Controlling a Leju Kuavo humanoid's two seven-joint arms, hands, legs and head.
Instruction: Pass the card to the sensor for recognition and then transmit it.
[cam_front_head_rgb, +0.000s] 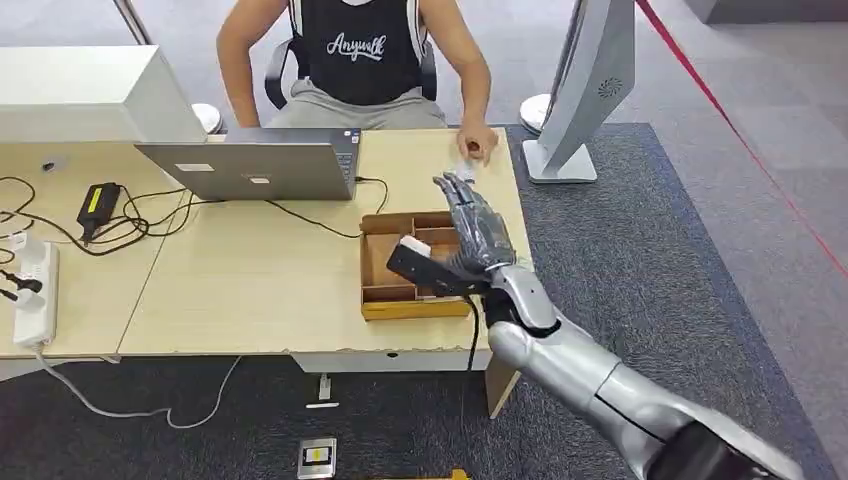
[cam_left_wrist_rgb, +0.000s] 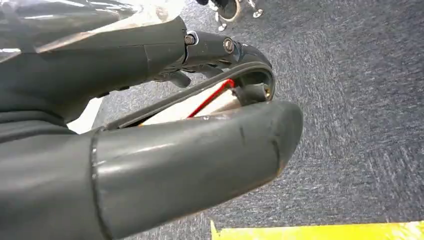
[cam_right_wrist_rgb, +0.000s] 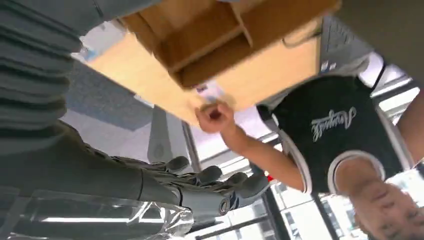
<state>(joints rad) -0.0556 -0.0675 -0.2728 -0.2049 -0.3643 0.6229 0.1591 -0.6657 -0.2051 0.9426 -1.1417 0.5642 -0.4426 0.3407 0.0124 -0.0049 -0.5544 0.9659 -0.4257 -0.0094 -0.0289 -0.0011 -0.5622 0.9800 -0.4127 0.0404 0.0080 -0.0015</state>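
**Right hand empty over the tray, card by the person's fingers**

A pale wooden surface (cam_front_head_rgb: 250, 290) on grey carpet carries everything, and the wooden tray (cam_front_head_rgb: 385, 300) at its near right edge serves as the landmark. Nearest the robot, the right hand (cam_front_head_rgb: 478, 232) hovers over the tray's right side with fingers stretched flat and apart, holding nothing — a posture that reads as either reaching out or having let go, and I cannot tell which. Just under it, a dark sensor-like device (cam_front_head_rgb: 425, 268) with a white block at its top lies across the tray's compartments, likely parked there so a card can be swept over it.

Beyond the tray, toward the far edge, a small pale card (cam_front_head_rgb: 463, 171) lies on the surface touching the person's hand (cam_front_head_rgb: 478, 140) — probably the handover point. To the tray's far left stand a laptop (cam_front_head_rgb: 250, 165), a black charger (cam_front_head_rgb: 97, 203) and a power strip (cam_front_head_rgb: 35, 290).

The left hand (cam_left_wrist_rgb: 200, 150) hangs above the carpet; whether its fingers are closed I cannot tell.
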